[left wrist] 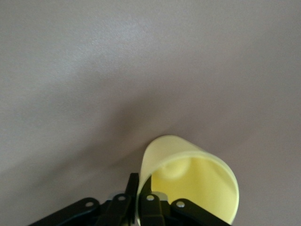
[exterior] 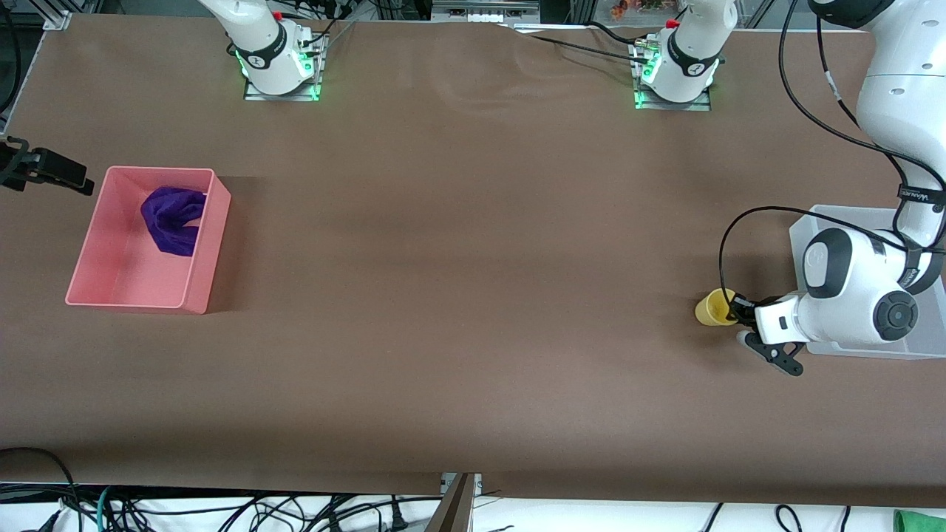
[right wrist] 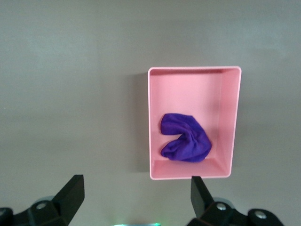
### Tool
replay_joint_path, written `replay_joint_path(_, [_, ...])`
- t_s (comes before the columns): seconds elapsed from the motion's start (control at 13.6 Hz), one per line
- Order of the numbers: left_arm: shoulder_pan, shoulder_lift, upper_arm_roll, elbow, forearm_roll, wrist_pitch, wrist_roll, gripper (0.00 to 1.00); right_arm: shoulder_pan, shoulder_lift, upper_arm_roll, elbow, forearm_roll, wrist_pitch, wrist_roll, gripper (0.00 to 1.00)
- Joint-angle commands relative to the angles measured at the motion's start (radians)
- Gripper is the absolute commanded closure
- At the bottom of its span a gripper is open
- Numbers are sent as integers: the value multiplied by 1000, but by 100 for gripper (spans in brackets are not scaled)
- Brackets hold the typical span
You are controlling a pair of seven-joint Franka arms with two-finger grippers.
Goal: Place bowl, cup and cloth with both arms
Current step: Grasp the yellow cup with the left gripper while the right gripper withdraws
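The left end effector (exterior: 741, 319) is pinching the yellow cup (exterior: 714, 307) by its rim, tilted over the counter (exterior: 458, 295) next to the clear bin (exterior: 805, 229), probably for carrying there. The cloth (exterior: 171, 219) is already lying in the pink bin (exterior: 199, 284). The right wrist view is showing the right end effector (right wrist: 136, 197) spread wide, waiting. Bowl's nowhere in sight.
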Motion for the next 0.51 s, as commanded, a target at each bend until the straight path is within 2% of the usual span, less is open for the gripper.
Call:
replay_joint_path(0.0, [10,-81,-7,23,-15,-114,21,100,-7,-20,10,-13,21,-26,22,0])
replay_joint_path(0.29, [24,-232,9,51,0,-292,156,100,1,-22,6,-7,15,-39,19,0])
replay_joint_path(0.37, [47,-255,19,47,35,-303,246,100,5,-22,4,-7,15,-40,3,0])
replay_joint_path(0.44, [59,-273,17,39,123,-305,355,100,16,-26,4,-7,9,-40,-12,0])
